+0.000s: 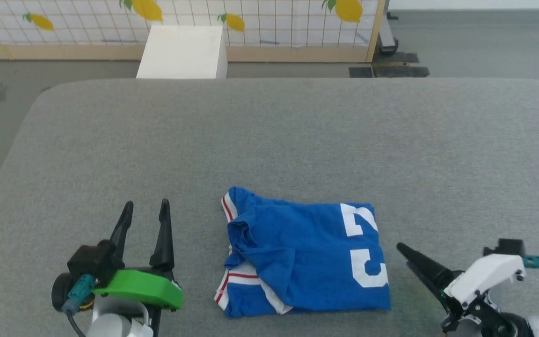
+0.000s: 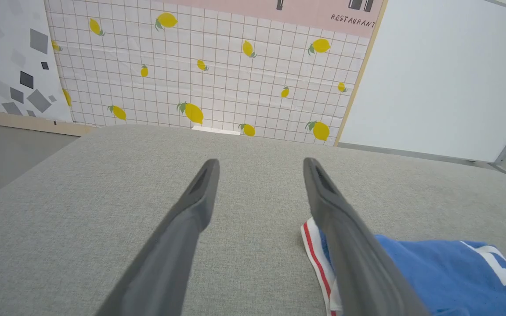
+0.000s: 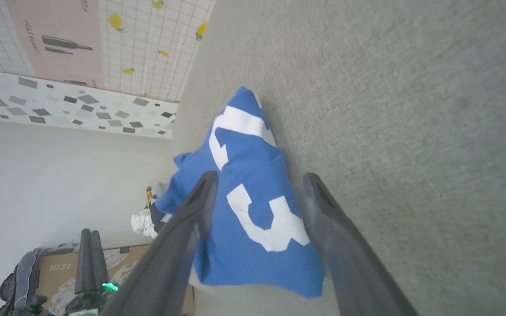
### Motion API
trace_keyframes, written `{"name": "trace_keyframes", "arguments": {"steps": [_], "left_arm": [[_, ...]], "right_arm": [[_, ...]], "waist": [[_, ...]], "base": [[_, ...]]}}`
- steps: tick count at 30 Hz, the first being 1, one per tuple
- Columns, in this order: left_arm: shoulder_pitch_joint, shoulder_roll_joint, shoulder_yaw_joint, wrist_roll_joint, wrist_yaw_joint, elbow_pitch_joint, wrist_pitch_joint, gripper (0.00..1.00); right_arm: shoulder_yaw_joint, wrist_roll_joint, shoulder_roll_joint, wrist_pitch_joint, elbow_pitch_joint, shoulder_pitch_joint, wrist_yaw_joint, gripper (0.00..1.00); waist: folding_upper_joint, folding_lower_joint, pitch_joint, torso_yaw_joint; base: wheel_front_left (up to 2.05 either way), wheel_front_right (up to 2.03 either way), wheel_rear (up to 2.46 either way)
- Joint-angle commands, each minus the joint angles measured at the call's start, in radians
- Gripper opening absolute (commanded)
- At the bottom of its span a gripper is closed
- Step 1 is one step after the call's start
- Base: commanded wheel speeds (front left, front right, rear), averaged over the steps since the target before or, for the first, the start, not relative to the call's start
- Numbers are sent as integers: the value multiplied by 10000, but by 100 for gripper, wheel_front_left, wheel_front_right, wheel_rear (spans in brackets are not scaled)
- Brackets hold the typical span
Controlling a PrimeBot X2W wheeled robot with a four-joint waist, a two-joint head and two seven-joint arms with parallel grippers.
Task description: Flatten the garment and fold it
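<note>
On grey table (image 1: 269, 140), folded garment (image 1: 297, 252), wall sign (image 2: 352, 20) reading "RESTAURANT"

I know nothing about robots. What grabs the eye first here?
A bright blue garment with white numerals lies folded on the grey table, close to the robot. The left gripper and the right gripper flank it, both open. Behind, a lemon-patterned wall stands out.
</note>
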Motion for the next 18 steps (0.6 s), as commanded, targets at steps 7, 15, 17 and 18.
{"name": "trace_keyframes", "arguments": {"steps": [7, 15, 17, 18], "left_arm": [[-391, -22, -69, 36, -67, -113, -38, 100], [-510, -22, -97, -6, -67, -124, -38, 100], [-523, -22, -118, -13, -67, -114, -38, 100], [-523, -22, -122, -18, -67, -112, -38, 100]], "right_arm": [[-596, -172, 9, 2368, 2025, -1511, -11, 100], [-179, -409, 9, 3031, 3294, -2485, -11, 100], [118, -240, 9, 3075, 3465, -2605, -11, 100], [316, -219, 9, 3113, 3537, -2647, -11, 79]], "waist": [[0, 0, 456, 512], [0, 0, 641, 946], [0, 0, 645, 1042], [0, 0, 640, 1084]], "base": [[0, 0, 0], [0, 0, 0], [0, 0, 0], [0, 0, 0]]}}
